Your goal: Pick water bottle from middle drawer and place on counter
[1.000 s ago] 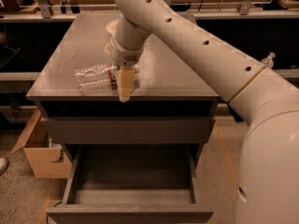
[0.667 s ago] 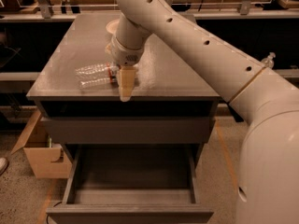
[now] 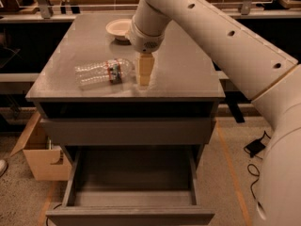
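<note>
Counter (image 3: pixel 188 79) under warm light, with the water bottle (image 3: pixel 96 73) lying on it and the gripper (image 3: pixel 143 82) alongside.

We see the gripper pointing steeply down at the slab, against the bottle's neck end; whether it is open, closed or gripping we cannot tell. Left of it the bottle lies on its side, probably laid flat so it cannot topple. Behind it sits a pale bowl (image 3: pixel 118 28), contents unclear. Below it the middle drawer (image 3: pixel 131 215) hangs open, showing only bare floor.
</note>
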Motion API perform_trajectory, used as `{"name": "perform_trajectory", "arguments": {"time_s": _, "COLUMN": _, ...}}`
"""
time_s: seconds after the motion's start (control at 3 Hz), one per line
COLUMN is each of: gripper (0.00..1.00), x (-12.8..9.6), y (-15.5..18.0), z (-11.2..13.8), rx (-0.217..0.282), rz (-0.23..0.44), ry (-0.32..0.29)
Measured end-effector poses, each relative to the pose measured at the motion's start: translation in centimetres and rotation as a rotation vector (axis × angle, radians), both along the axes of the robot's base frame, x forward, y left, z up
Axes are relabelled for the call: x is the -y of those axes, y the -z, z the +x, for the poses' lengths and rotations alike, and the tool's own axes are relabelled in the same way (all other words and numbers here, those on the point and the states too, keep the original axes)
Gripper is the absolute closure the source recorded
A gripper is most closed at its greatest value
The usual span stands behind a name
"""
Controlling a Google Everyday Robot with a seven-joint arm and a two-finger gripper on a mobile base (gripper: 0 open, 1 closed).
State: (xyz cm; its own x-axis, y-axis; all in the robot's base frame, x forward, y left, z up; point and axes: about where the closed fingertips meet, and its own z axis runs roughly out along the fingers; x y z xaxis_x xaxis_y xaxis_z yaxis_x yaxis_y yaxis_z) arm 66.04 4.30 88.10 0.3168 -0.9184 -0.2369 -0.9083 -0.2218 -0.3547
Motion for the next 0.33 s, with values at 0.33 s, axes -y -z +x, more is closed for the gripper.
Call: {"name": "perform_trajectory", "arguments": {"time_s": 0.33, "gripper": 0.00, "x": 4.82, "y": -1.44, "z": 0.60, "rx": 0.030, "rz": -0.010, "ry": 0.103}}
